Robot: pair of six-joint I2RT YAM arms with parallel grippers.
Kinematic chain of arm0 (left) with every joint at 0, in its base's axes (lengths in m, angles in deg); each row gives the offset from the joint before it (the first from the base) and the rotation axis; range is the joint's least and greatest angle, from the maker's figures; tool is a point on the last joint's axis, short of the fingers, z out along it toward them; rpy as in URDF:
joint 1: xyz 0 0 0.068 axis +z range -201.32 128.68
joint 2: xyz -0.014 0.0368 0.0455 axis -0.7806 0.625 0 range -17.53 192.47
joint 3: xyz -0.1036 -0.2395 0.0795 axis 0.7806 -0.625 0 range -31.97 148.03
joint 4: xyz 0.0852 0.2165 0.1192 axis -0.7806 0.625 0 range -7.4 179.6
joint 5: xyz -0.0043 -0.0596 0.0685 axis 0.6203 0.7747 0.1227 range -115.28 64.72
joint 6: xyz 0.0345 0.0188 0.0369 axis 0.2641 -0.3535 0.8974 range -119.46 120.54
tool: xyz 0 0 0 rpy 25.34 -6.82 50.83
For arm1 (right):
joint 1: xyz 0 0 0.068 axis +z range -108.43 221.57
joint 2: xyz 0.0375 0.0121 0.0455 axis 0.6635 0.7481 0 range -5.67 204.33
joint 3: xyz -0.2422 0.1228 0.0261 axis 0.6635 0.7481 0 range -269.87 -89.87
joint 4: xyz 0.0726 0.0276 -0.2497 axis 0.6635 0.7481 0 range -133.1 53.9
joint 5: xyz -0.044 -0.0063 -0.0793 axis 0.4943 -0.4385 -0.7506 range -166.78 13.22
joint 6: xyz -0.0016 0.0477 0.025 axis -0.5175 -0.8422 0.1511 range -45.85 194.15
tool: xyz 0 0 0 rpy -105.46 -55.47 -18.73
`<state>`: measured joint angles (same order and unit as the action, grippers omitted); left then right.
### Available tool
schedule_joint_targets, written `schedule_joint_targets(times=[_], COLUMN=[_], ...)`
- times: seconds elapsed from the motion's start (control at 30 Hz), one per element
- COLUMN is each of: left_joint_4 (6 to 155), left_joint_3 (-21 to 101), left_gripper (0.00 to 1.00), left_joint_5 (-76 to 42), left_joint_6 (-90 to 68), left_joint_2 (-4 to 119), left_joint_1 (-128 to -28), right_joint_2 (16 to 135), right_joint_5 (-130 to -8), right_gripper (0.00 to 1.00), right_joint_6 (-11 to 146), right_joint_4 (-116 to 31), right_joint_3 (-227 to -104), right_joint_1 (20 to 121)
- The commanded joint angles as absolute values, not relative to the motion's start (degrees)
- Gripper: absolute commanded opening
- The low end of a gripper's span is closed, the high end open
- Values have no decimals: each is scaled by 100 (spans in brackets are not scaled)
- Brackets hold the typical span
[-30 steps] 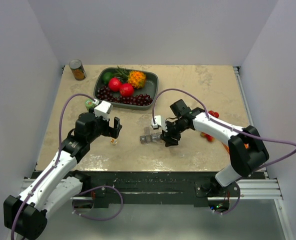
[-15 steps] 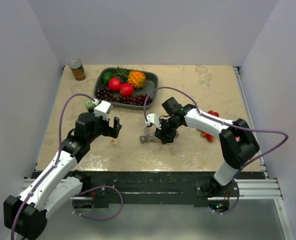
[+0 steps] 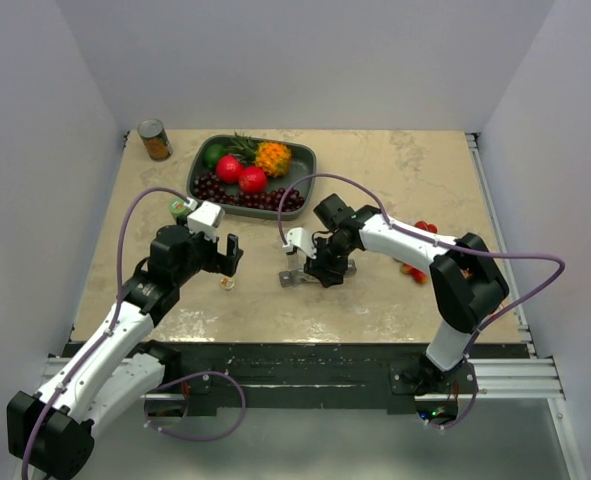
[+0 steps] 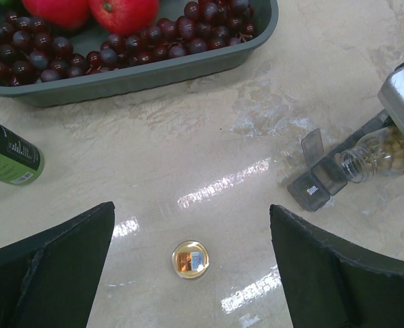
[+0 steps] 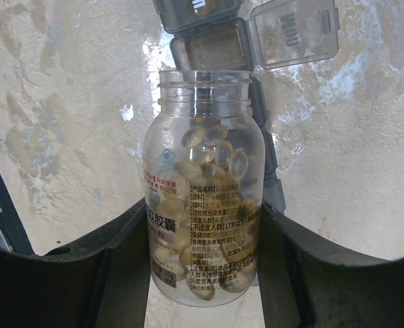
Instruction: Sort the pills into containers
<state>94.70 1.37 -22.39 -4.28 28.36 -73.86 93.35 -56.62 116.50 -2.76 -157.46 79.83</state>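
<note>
Two grippers are in view. The right gripper [image 5: 202, 263] has both fingers clamped on the sides of a clear plastic pill bottle [image 5: 202, 205], which is uncapped and partly filled with pale yellow translucent pills [image 5: 212, 154]. In the right wrist view the bottle mouth points to 12 o'clock and lies over the narrow grey plastic strip of containers [image 5: 212, 46]; whether the two touch cannot be told. One compartment there stands open, its lid [image 5: 294, 31] swung out toward 3 o'clock. In the top view the strip sits near the table centre, at 9 o'clock from the right gripper. The left gripper [image 4: 191, 229] holds nothing; its fingers are spread wide apart above a small round gold-tinted bottle cap [image 4: 190, 260] on the beige marbled table [image 3: 405, 170]. In the left wrist view, measured from the cap, the strip is at 2 o'clock, a green cylindrical bottle [image 4: 7, 154] at 10 o'clock, and a dark grey plastic tray [image 4: 154, 72] of grapes and red fruit at 12 o'clock. A round tin can [image 3: 155, 140] stands at the table's 10 o'clock corner in the top view.
</note>
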Motion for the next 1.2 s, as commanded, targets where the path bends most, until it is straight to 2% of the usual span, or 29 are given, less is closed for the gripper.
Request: schedule_joint_targets(times=[0.0,1.17], left_joint_4=[9377,9377], left_joint_3=[415,415], left_gripper=[100,99], left_joint_5=[-2300,-2317], left_joint_6=[-298,-289], left_joint_2=[2756,2686], left_joint_1=[-7364,-7364], right_joint_2=[9382,9830], right_joint_5=[-5893,-6746], right_gripper=[0,0], right_joint_6=[11511,11168], right_joint_4=[-65,603], right_joint_3=[-16071,-16669], right_joint_1=[8068,8472])
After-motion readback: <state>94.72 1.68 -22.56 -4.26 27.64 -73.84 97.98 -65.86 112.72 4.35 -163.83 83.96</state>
